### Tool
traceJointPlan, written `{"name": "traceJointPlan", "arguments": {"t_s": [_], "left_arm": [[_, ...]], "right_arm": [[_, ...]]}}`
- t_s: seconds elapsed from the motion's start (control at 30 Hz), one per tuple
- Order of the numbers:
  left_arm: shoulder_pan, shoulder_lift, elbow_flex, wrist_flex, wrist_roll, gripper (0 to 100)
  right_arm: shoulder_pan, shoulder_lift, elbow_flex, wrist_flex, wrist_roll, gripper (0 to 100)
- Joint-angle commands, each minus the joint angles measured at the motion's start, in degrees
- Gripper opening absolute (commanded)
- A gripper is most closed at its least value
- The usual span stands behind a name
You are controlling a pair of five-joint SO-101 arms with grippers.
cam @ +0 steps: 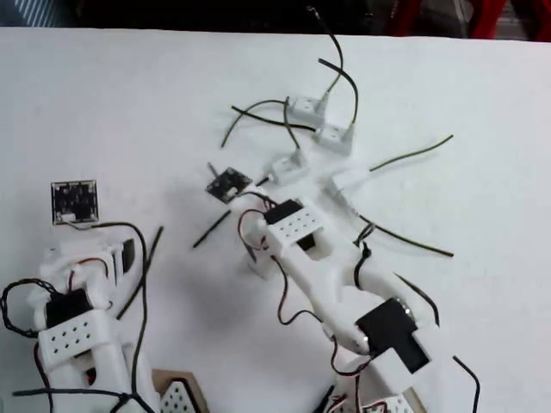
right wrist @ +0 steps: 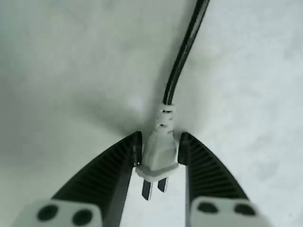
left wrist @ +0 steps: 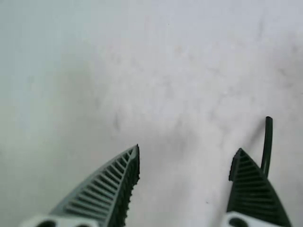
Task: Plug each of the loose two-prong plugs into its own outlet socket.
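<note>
White two-prong plug [right wrist: 158, 153] sits clamped in the right gripper [right wrist: 159, 137] over the table's [cam: 103, 103] middle, not yet seated; outlet sockets [cam: 306, 107] wait near its far edge. Left gripper [left wrist: 188, 151] gapes, empty, by the near-left corner.

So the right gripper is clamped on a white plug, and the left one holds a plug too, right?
Not quite. The right gripper does clamp the white plug, but the left gripper holds nothing: the left wrist view shows its jaws open above the table.
</note>
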Motion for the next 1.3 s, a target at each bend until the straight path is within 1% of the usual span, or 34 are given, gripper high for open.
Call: {"name": "traceJointPlan", "arguments": {"t_s": [0.0, 0.1, 0.27, 0.37, 0.5, 0.63, 0.73, 1.03, 1.27], "left_arm": [[0.57, -1.1, -0.35, -1.14, -0.44, 30], [0.57, -1.1, -0.35, -1.14, -0.44, 30], [0.57, -1.1, -0.35, -1.14, -0.44, 30], [0.57, -1.1, -0.35, -1.14, -0.44, 30], [0.57, -1.1, -0.35, -1.14, -0.44, 30], [0.57, -1.1, -0.35, -1.14, -0.44, 30], [0.57, -1.1, -0.35, -1.14, -0.44, 30], [0.48, -1.1, -0.35, -1.14, -0.44, 30], [0.48, -1.1, -0.35, -1.14, -0.44, 30]], "right_arm": [[0.57, -0.13, -0.26, -0.31, -0.09, 5.8], [0.57, -0.13, -0.26, -0.4, -0.09, 1.6], [0.22, -0.57, -0.26, 0.04, -0.09, 1.7], [-0.48, -2.95, -0.44, 2.33, -0.09, 1.7], [-0.75, -3.74, -1.85, 4.35, -0.53, 3.0], [-0.4, -3.65, -1.93, 6.02, -0.62, 9.2], [-0.48, -3.74, -2.2, 7.52, -0.62, 8.0], [-0.4, -3.82, -2.29, 7.52, -0.53, 4.7], [-0.66, -3.74, -4.84, 7.87, -0.18, 4.0]]}}
